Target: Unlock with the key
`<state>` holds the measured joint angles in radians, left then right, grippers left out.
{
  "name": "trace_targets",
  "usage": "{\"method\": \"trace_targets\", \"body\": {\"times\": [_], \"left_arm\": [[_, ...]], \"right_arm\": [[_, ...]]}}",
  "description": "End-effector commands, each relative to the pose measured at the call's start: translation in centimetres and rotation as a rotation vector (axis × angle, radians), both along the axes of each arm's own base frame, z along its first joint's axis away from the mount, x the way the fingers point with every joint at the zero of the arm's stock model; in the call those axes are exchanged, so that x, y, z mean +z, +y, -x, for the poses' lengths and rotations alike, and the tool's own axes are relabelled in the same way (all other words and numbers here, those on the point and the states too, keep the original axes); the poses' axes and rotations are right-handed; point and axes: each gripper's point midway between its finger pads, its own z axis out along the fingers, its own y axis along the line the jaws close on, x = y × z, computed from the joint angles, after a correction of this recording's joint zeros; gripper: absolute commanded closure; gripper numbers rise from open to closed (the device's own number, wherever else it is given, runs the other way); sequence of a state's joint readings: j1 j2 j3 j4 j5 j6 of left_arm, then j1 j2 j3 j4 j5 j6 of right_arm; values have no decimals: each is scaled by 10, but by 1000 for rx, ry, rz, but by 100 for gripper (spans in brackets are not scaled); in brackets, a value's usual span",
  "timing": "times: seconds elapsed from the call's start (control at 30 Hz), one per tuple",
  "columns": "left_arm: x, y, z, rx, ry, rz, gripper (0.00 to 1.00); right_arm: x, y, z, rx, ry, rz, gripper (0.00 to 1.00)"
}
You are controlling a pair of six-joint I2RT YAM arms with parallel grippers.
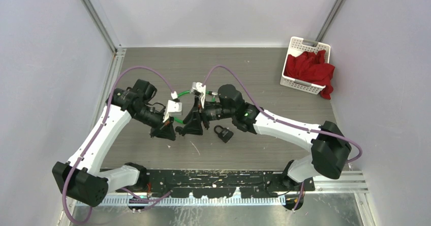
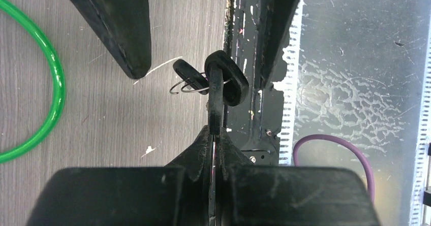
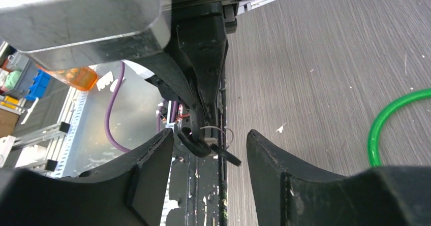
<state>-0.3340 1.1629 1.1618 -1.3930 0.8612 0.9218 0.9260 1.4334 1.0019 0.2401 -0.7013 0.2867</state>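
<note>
The table (image 1: 264, 73) looks like matt grey wood grain, the hose (image 2: 53, 84) glossy green plastic, the key (image 2: 215, 101) matt black plastic on a thin shiny wire ring (image 2: 185, 88), the metal plate (image 2: 345, 73) dull and scratched, the basket (image 1: 305, 45) white plastic, the cloth (image 1: 310, 68) soft red fabric.

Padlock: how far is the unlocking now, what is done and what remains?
Done: the key is off the table, clamped in the shut left jaws. In hand: the open right jaws stand either side of it, not gripping. Left: the padlock lies untouched on the table, key not yet inserted.
</note>
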Motion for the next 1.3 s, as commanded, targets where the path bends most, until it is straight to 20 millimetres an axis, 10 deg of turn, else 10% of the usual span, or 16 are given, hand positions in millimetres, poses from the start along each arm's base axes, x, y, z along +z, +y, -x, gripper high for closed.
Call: {"method": "trace_targets", "body": {"times": [0.0,0.57,0.77,0.93,1.07,1.27], "left_arm": [[14,-2,8,-36,-18,34,100],[19,-1,16,-37,-8,40,100],[25,-2,12,-22,-25,46,100],[29,-5,6,5,-36,54,100],[27,-6,5,10,-22,54,100],[28,-5,7,11,-20,51,100]], "right_arm": [[29,13,5,19,-89,-120,40],[9,19,16,24,-71,-72,67],[7,13,21,25,-71,-57,98],[0,6,23,13,-58,-32,90],[-6,4,26,19,-44,-16,61],[3,5,26,29,-56,-30,61]]}}
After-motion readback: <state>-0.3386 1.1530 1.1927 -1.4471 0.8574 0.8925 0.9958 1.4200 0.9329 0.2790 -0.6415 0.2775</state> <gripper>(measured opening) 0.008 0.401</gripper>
